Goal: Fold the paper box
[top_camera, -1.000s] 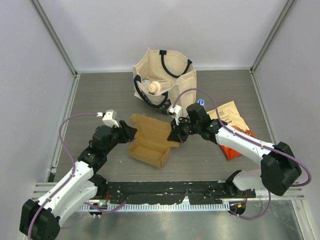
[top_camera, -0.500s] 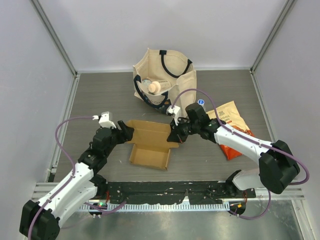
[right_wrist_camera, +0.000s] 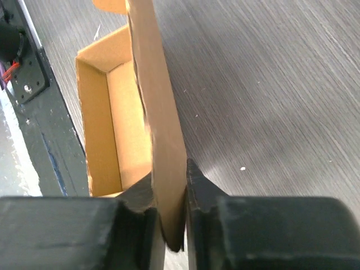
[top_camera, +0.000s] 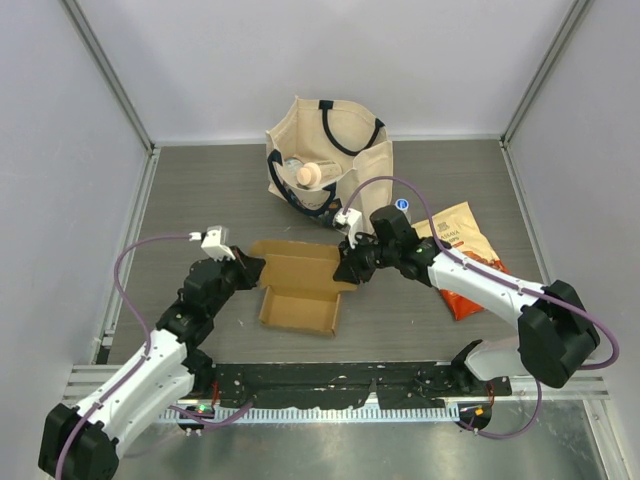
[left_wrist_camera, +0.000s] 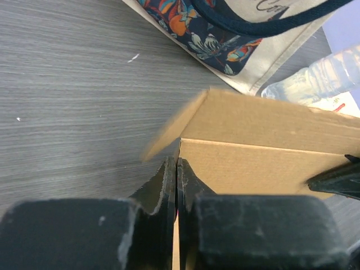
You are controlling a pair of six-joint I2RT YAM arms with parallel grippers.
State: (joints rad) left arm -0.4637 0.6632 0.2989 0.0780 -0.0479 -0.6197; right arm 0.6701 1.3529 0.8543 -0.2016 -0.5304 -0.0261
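Item: paper box (top_camera: 298, 288) (left_wrist_camera: 264, 163) (right_wrist_camera: 154, 112), plain brown cardboard, partly formed.
Location: middle of the desk (top_camera: 190, 200), between the two arms; shallow tray portion on the near side, flat panel spread toward the far side.
Left end effector (top_camera: 250, 268) (left_wrist_camera: 177, 169): fingers pressed almost together on the box's left edge, a thin sliver of cardboard showing between them.
Right end effector (top_camera: 352, 268) (right_wrist_camera: 169, 185): clamped narrowly on a thin upright panel at the box's far right corner, one pad against each face.
Change from a second ago: box formerly skewed with its tray standing taller, now lower and squarer to the near edge; left fingers formerly apart and just off the box, now closed on it; right grip in the same spot.
Hard to make out: left flap blurred in the left wrist view, box's right end cut off there; both sets of fingertips masked from above.
Surroundings: cream tote bag (top_camera: 330, 150) just behind the box; snack pouch (top_camera: 462, 240) to the right, partly under the right arm.
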